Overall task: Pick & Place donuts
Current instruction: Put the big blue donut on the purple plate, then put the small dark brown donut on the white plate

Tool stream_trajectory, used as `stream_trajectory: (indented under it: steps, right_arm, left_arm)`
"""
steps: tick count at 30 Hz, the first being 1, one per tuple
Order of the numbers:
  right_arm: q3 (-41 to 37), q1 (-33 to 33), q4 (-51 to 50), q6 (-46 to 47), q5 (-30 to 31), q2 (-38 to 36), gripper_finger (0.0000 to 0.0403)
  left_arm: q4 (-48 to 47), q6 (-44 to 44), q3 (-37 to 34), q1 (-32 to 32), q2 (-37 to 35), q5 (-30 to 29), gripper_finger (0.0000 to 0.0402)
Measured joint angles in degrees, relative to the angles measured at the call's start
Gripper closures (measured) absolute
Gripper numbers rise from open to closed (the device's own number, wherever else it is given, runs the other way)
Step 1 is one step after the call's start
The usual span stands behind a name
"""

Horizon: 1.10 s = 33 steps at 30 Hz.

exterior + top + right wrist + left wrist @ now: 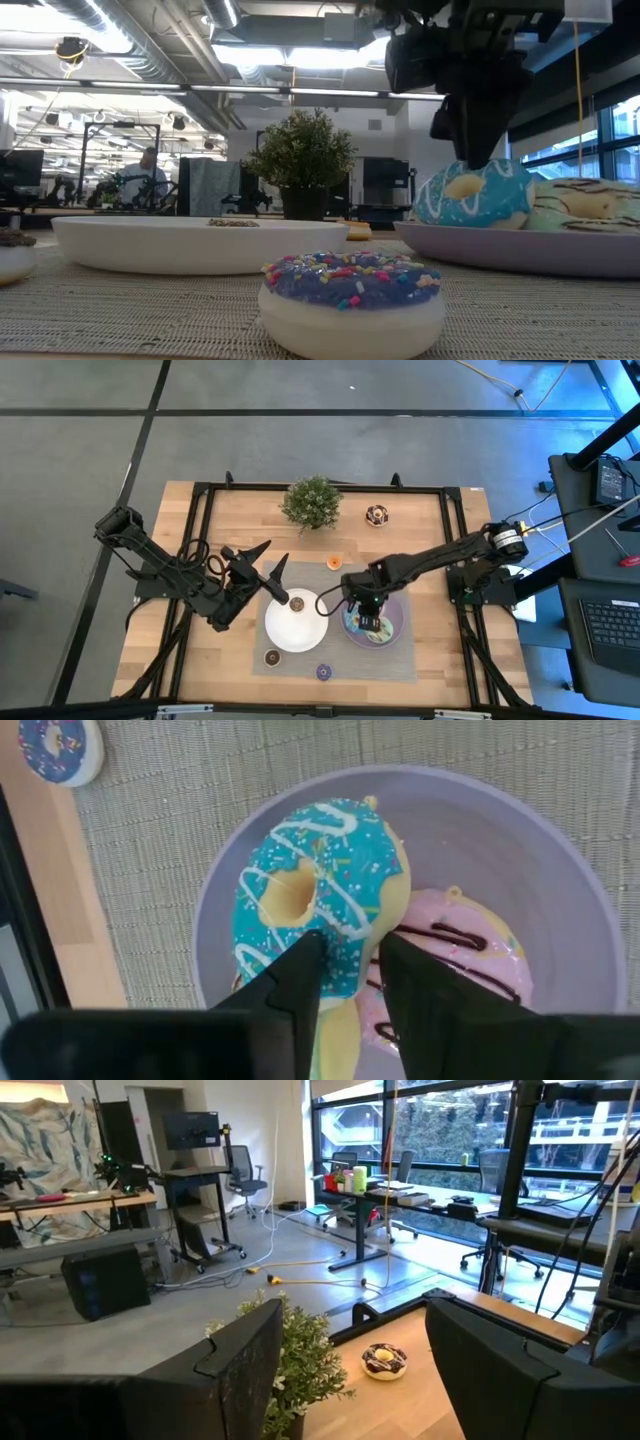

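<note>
1. High view: the right tool (366, 616) hangs over the purple plate (395, 622) at lower centre-right, the left tool (266, 568) beside the white plate (295, 630). A chocolate donut (377, 515) lies at upper right of the bench (430, 550), an orange mini (334, 563) at centre.
2. Low view: a purple mini (352, 298) fills the lower centre; the blue donut (475, 194) leans on the purple plate at right.
3. Left wrist view: the left tool's fingers (240, 1355) are wide apart, empty.
4. Right wrist view: the right tool's fingers (300, 975) open around the blue donut's rim, touching the pink donut (470, 955).
</note>
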Motion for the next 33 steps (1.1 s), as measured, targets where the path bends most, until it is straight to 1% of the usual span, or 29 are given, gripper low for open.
stream_trajectory:
  steps: [6, 12, 18, 21, 24, 26, 28, 30, 33]
  right_arm:
    - [0.00, -1.47, -0.98, 1.32, -0.07, -0.02, 0.0288]
    - [0.00, -1.72, -0.93, 1.44, -0.07, -1.65, 0.0288]
    - [0.00, -1.72, -0.95, 1.40, 0.02, -4.47, 0.0288]
    - [0.00, -1.69, -1.01, 1.44, 1.45, -7.32, 0.0288]
    - [0.00, -1.67, -1.34, 1.44, 5.13, -10.92, 0.0288]
    - [0.00, -1.67, -1.45, 1.45, 7.67, -13.41, 0.0288]
    - [0.00, -1.68, -1.58, 1.38, 10.32, -15.55, 0.0288]
    - [0.00, -1.76, -1.51, 0.99, 13.24, -17.26, 0.0288]
    - [0.00, -2.11, -1.25, -0.27, 17.23, -19.07, 0.0288]
  left_arm:
    - [-0.02, 0.01, 0.00, 0.02, 0.00, 0.00, 0.0155]
    - [0.00, 0.02, 0.00, 0.02, 0.00, 0.00, 0.0156]
    - [0.00, 0.02, 0.00, -0.20, 0.00, -0.01, 0.0157]
    - [-0.01, 1.43, -0.01, -1.81, 0.00, 0.89, 0.0155]
    - [0.00, 2.29, -0.02, -5.22, 0.00, 4.11, 0.0157]
    - [-0.02, -0.44, -0.01, -7.60, 0.00, 5.71, 0.0158]
    - [-1.00, -5.29, -0.01, -9.82, -0.03, 7.65, 0.0157]
    - [-5.22, -11.79, -0.01, -11.30, -0.11, 13.16, 0.0155]
    - [-10.33, -22.71, -0.04, -11.51, 0.04, 25.54, 0.0156]
